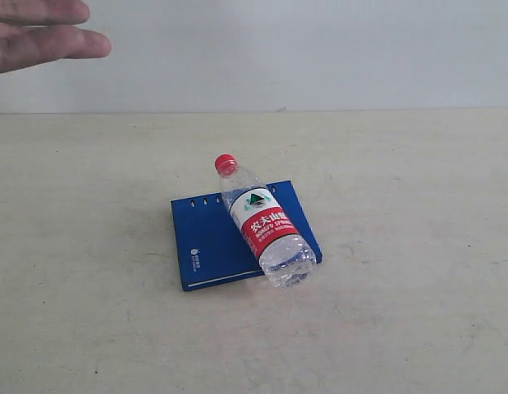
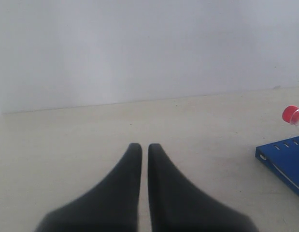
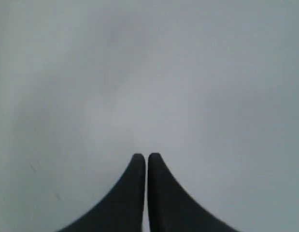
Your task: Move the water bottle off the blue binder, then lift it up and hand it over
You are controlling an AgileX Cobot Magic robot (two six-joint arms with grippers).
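Both grippers are closed. The left gripper [image 2: 144, 146] points nearly level well above the table [image 1: 89, 287], its two dark fingers pressed together with only a hairline slit between the tips. The right gripper [image 3: 147, 155] is pinched the same way.

The water bottle [image 1: 262, 223] lies on its side on top of the blue binder [image 1: 211, 246], slanting across the binder's right half. Its red cap points toward the wall [image 1: 319, 49] at the holed edge, and its base reaches over the near edge close to the right corner. It is small and clear, and its red-and-white label carries a green mountain logo and white Chinese characters. The binder lies flat on the table. It is deep blue, with a row of small holes along its far edge, a small white logo by the near left corner and white page edges along the front.

The table is pale cream, faintly scuffed, and meets a plain grey-white wall. A person's open hand [image 1: 36, 33] reaches in high on the left, well apart from the bottle.

That hand is cut off at the picture's edge. From the left wrist only the bottle's cap [image 2: 291, 114] and one binder corner [image 2: 287, 157] show. Behind the right gripper is a blank pale surface, and I cannot tell whether it is wall or table. The label's small print is too fine to read.
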